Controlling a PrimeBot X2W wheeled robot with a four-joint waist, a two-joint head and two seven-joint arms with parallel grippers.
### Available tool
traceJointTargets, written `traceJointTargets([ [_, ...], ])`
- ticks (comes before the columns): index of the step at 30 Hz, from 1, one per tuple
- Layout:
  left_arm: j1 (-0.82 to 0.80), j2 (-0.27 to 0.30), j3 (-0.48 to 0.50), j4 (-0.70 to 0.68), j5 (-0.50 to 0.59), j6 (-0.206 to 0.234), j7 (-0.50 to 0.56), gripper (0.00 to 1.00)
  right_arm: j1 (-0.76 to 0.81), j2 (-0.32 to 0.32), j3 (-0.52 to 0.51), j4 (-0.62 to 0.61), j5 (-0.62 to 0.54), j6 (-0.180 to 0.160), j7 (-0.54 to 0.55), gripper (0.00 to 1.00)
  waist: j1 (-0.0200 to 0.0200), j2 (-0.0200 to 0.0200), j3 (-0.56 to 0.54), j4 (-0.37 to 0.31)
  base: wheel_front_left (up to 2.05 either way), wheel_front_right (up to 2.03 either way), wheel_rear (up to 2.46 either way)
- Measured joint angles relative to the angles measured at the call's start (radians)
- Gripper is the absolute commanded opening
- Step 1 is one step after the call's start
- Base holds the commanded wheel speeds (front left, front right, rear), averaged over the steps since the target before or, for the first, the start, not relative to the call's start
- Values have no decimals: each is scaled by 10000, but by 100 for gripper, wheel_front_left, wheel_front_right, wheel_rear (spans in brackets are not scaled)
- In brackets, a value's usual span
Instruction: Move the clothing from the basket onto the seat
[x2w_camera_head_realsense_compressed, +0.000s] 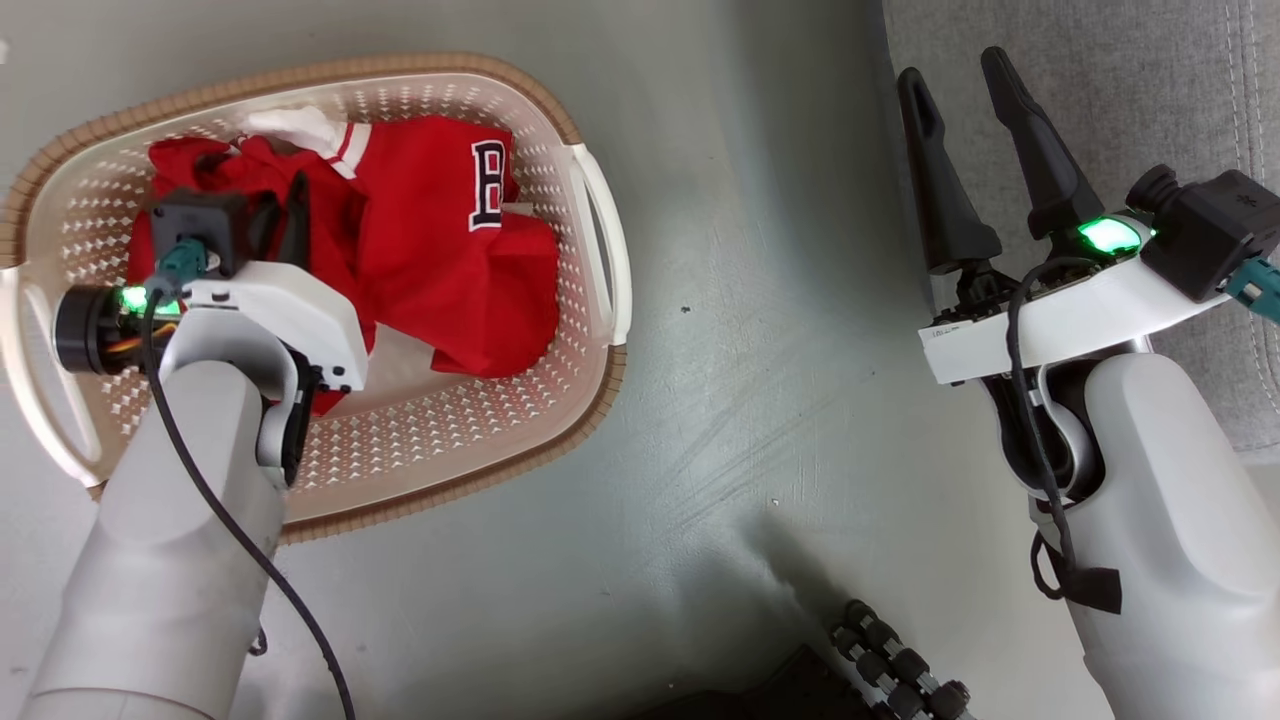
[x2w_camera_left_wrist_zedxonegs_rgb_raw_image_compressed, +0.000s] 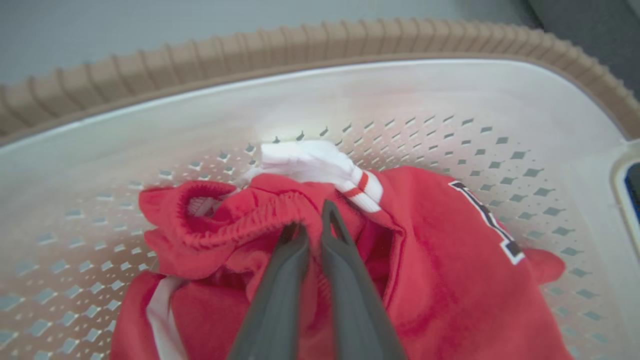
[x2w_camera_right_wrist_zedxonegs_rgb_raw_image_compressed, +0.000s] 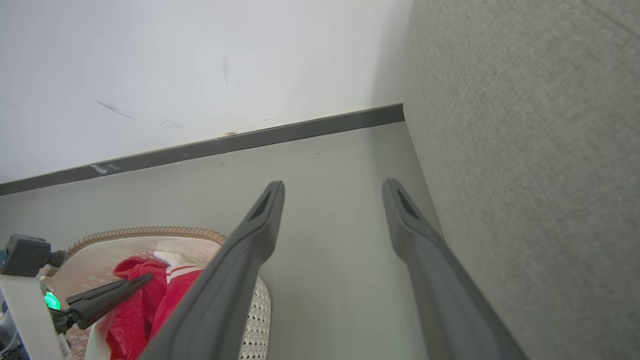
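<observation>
The red clothing (x2w_camera_head_realsense_compressed: 450, 250) lies heaped in the cream basket (x2w_camera_head_realsense_compressed: 560, 440) on the floor at the left, with a dark letter patch and white trim showing. My left gripper (x2w_camera_head_realsense_compressed: 283, 205) reaches down into the basket. In the left wrist view its fingers stand nearly together, left gripper (x2w_camera_left_wrist_zedxonegs_rgb_raw_image_compressed: 312, 220) pinching a red elastic-edged fold of the clothing (x2w_camera_left_wrist_zedxonegs_rgb_raw_image_compressed: 440, 280) against the basket (x2w_camera_left_wrist_zedxonegs_rgb_raw_image_compressed: 350, 100). My right gripper (x2w_camera_head_realsense_compressed: 955, 72) hangs open and empty at the edge of the grey seat (x2w_camera_head_realsense_compressed: 1130, 90); the right wrist view shows the right gripper (x2w_camera_right_wrist_zedxonegs_rgb_raw_image_compressed: 334, 192) beside the seat (x2w_camera_right_wrist_zedxonegs_rgb_raw_image_compressed: 525, 150), with the basket (x2w_camera_right_wrist_zedxonegs_rgb_raw_image_compressed: 150, 232) and clothing (x2w_camera_right_wrist_zedxonegs_rgb_raw_image_compressed: 135, 310) at the lower left.
Grey floor (x2w_camera_head_realsense_compressed: 760, 350) separates the basket and the seat. A white wall with a dark baseboard (x2w_camera_right_wrist_zedxonegs_rgb_raw_image_compressed: 300, 130) stands beyond. A black wheel with rollers (x2w_camera_head_realsense_compressed: 900, 665), part of my base, shows near the bottom edge.
</observation>
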Motion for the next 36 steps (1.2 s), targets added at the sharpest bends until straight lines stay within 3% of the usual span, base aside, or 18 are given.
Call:
traceJointTargets([
  [12,910,-303,115,-474,-485,-416,-874,0,12,-4,-385,336,-311,0,0,100,1,0,-798,549,0,0,0],
  [36,2635,-779,38,-1035,-1423,-972,-1312,0,1469,-17,-1055,997,-1237,0,0,100,0,0,-3222,1749,0,0,0],
])
